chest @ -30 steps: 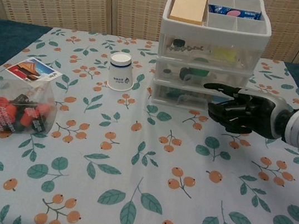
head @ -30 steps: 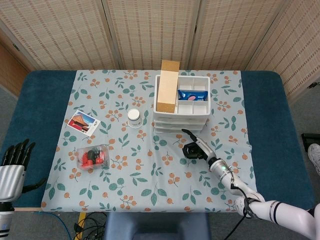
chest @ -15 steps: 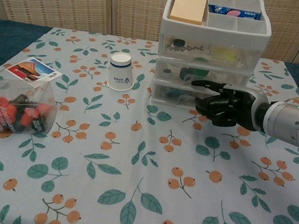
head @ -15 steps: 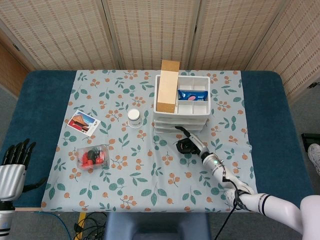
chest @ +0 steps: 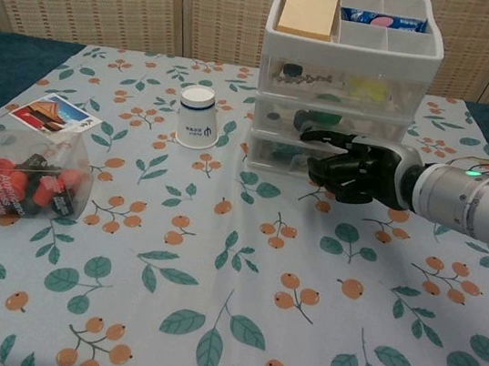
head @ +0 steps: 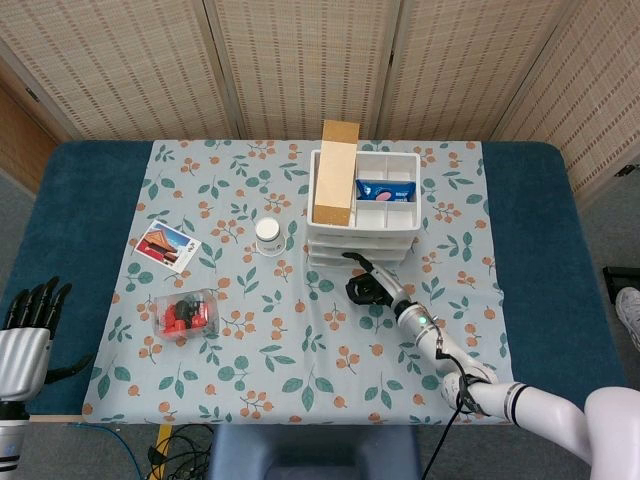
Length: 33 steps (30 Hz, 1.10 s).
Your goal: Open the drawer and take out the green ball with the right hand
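A white drawer unit (chest: 354, 63) with three clear drawers stands at the back of the table, all drawers closed. The green ball (chest: 329, 119) shows through the front of the middle drawer. My right hand (chest: 354, 167) hovers just in front of the lower drawers, empty, with one finger stretched out along the middle drawer's lower edge and the others loosely bent. In the head view the right hand (head: 368, 288) lies right before the drawer unit (head: 314, 200); the ball is hidden there. My left hand (head: 30, 312) is at the table's near left corner, fingers spread and empty.
A wooden block (chest: 310, 4) and a blue packet (chest: 384, 21) lie in the unit's top tray. A white paper cup (chest: 198, 117) stands left of the drawers. A picture card (chest: 55, 113) and a clear bag of red items (chest: 26, 178) lie at the left.
My right hand has moved left and closer to the drawer fronts, its outstretched finger now at the middle drawer. The left hand has stayed put.
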Motion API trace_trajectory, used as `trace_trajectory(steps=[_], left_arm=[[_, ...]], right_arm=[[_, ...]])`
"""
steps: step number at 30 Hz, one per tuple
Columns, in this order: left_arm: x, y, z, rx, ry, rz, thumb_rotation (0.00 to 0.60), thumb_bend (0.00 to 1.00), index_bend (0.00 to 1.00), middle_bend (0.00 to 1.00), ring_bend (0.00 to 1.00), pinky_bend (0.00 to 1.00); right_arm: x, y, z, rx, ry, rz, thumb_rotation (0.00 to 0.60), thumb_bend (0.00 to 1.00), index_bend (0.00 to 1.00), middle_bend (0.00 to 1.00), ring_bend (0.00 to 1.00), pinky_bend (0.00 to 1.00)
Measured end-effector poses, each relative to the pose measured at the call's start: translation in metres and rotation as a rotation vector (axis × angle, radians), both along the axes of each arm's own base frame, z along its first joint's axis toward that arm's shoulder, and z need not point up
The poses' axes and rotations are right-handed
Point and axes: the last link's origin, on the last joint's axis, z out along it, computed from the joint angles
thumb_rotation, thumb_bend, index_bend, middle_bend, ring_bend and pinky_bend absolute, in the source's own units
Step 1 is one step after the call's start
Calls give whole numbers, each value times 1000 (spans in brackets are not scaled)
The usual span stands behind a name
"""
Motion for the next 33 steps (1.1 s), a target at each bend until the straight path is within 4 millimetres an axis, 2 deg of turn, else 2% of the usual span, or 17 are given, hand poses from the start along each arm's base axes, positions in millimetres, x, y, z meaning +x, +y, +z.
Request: trace_trajectory(steps=[19, 33], left_arm=[[3, -1, -2, -17, 14, 4, 600, 114, 12, 0, 11, 46], [2, 0, -3, -19, 12, -1, 600, 114, 12, 0, 11, 46]], right_arm=[[-2, -4, -3, -22, -19, 0, 600, 580, 234, 730, 853, 1000], [-5, 11, -4, -3, -19, 22, 600, 582, 243, 730, 853, 1000]])
